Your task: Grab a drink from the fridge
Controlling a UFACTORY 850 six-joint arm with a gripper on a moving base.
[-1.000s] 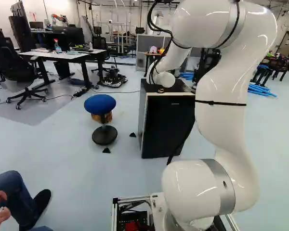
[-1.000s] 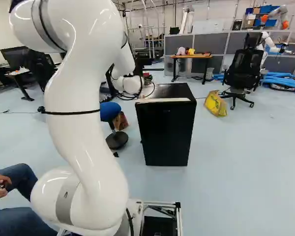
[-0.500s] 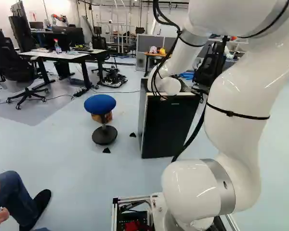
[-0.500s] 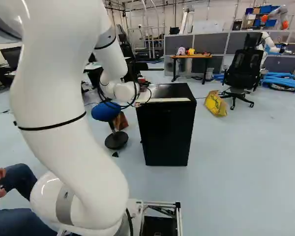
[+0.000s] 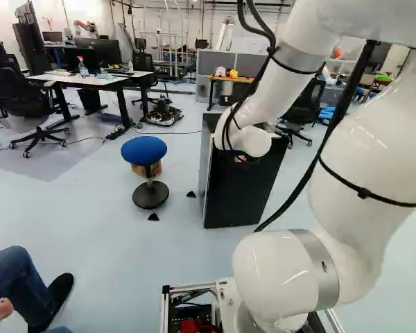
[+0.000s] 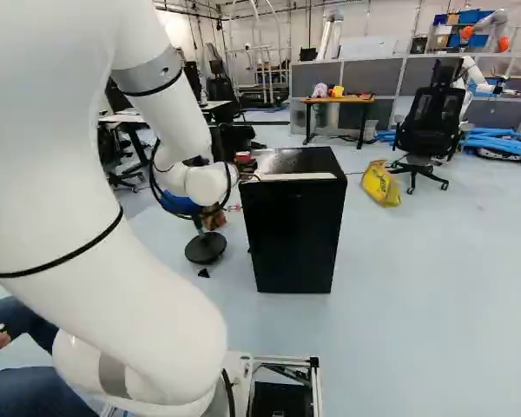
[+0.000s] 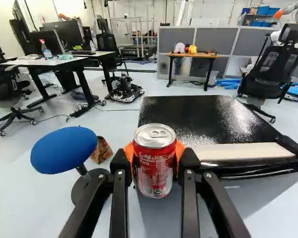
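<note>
In the right base view my gripper [image 6: 229,208] is mostly hidden by the white wrist, beside the fridge's top left edge. The wrist view shows the gripper [image 7: 155,161] shut on a red drink can [image 7: 154,166], with orange pads pressed to both its sides. The can stands upright between the fingers, its silver lid uncovered. Beyond and beside it lies the fridge's glossy black top [image 7: 203,116], with a pale strip [image 7: 243,151] along the front edge. The fridge's black front [image 5: 236,191] looks closed in the left base view.
A blue-seated stool [image 5: 144,151] stands left of the fridge, with a brown box [image 7: 101,150] behind it. Farther back are desks [image 5: 90,80], office chairs [image 6: 431,122] and a yellow bag [image 6: 381,183]. A seated person's leg [image 5: 17,281] is near the base. Another robot [image 6: 473,74] stands far off.
The arm has swung and lowered: its wrist sits farther right in the left base view, and lower in both base views. The base and fridge have stayed put.
</note>
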